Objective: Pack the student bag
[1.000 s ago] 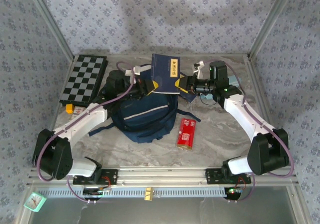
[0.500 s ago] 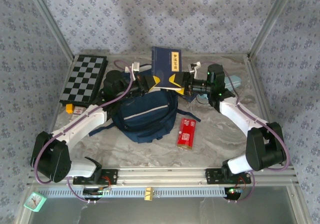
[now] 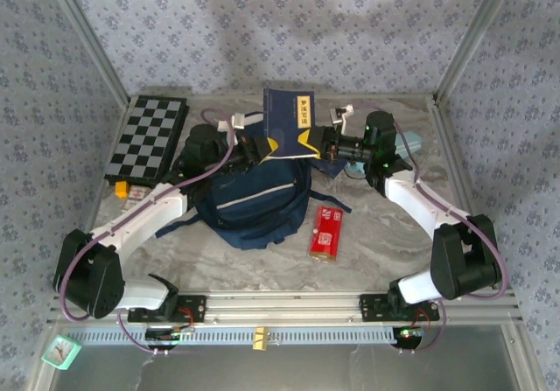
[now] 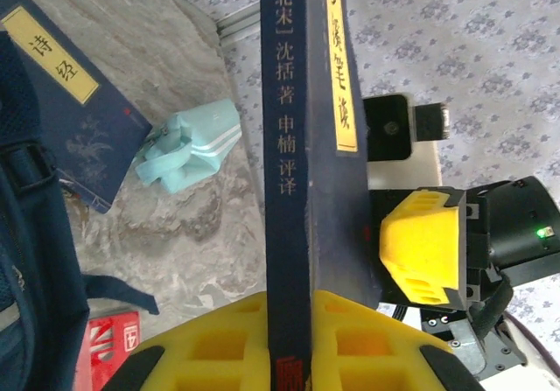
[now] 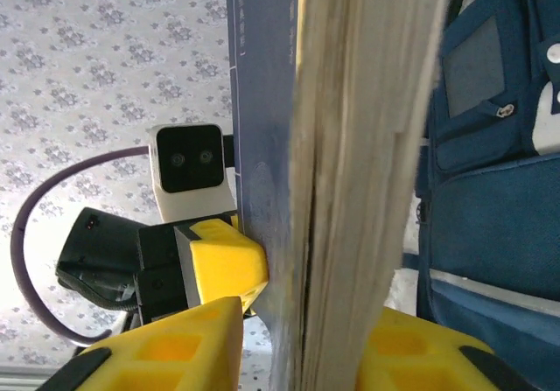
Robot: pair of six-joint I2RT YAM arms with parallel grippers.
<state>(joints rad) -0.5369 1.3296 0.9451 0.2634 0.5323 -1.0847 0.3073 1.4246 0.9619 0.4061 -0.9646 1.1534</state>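
Note:
The student bag (image 3: 254, 200), a large navy backpack with a white stripe, lies in the middle of the table. Above its far end a navy book (image 3: 289, 122) with a yellow title strip stands upright, held from both sides. My left gripper (image 3: 269, 146) is shut on its spine (image 4: 287, 233). My right gripper (image 3: 313, 144) is shut on its page edge (image 5: 367, 190) from the opposite side. In the left wrist view a yellow finger of the right gripper (image 4: 420, 247) presses the cover. The bag's front pockets (image 5: 494, 146) lie just beside the book.
A second navy book (image 4: 61, 102) and a light-blue pencil case (image 4: 188, 150) lie to the right of the bag. A red box (image 3: 326, 232) rests to the bag's right, and a checkerboard (image 3: 149, 139) at far left. Metal frame posts and patterned walls close in the table.
The right arm has reached leftward and the book, held by both grippers, has shifted slightly left and up over the bag. The bag has stayed put.

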